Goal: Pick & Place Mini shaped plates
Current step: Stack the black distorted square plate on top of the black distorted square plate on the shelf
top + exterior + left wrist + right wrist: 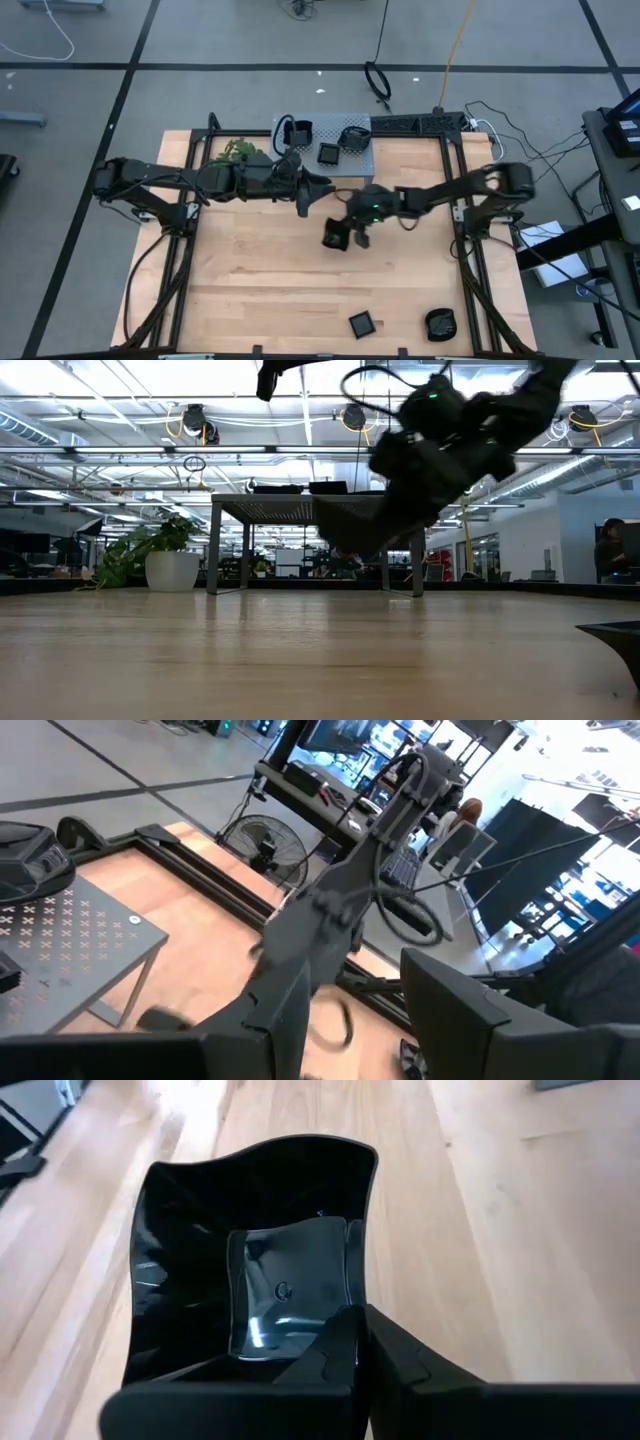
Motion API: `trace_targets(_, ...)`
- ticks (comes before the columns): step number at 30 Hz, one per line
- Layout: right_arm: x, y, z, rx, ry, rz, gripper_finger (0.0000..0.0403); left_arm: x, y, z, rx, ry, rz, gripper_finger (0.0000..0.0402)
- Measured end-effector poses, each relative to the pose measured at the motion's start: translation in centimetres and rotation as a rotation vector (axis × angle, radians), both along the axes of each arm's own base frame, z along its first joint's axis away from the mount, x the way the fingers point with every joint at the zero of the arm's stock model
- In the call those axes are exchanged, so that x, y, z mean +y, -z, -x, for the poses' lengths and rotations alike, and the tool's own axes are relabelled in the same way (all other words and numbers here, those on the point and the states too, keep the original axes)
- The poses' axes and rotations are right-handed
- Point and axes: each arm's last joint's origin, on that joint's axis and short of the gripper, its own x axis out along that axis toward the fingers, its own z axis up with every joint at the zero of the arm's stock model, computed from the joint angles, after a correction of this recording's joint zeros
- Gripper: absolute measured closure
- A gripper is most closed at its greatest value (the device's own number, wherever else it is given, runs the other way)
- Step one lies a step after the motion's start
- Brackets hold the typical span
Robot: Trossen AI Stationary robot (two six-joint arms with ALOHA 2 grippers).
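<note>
While a plate [334, 235] is carried above the table [260, 300] centre, the high view shows the right gripper [347, 235] clamped on it, just at 6 o'clock of the grey stand [362, 150]. Three more plates are seen on the stand, and two lie on the table near its 5 o'clock edge. The left gripper [318, 190] is held at 8 o'clock of the stand; it is partly open.

From the low view, the right gripper [400, 510] is seen hanging well above the wood, in front of the stand, with the plate dark beneath it.

Through the left wrist view, the right arm [330, 920] and a stand corner [90, 940] are shown.

By the right wrist view, the plate [250, 1250] is seen as glossy black, squarish, with a wavy raised rim, its edge pinched by the fingers [340, 1350].

For a clean placement, the plate would best be lowered level until it is borne by the surface, and only then let go, since a slick rim held at one edge seems likely to slip or tip
</note>
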Motion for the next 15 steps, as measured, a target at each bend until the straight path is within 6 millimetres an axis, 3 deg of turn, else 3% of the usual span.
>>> trace_targets(7,-0.3,1.1,-4.3,0.039,0.078,0.015,0.0403,0.0,0.0,0.0,-0.002,-0.002,0.022,0.024)
trace_targets(15,-0.7,1.9,-5.0,0.066,0.174,0.014,0.0392,0.0,0.0,0.0,0.002,-0.001,0.019,0.024)
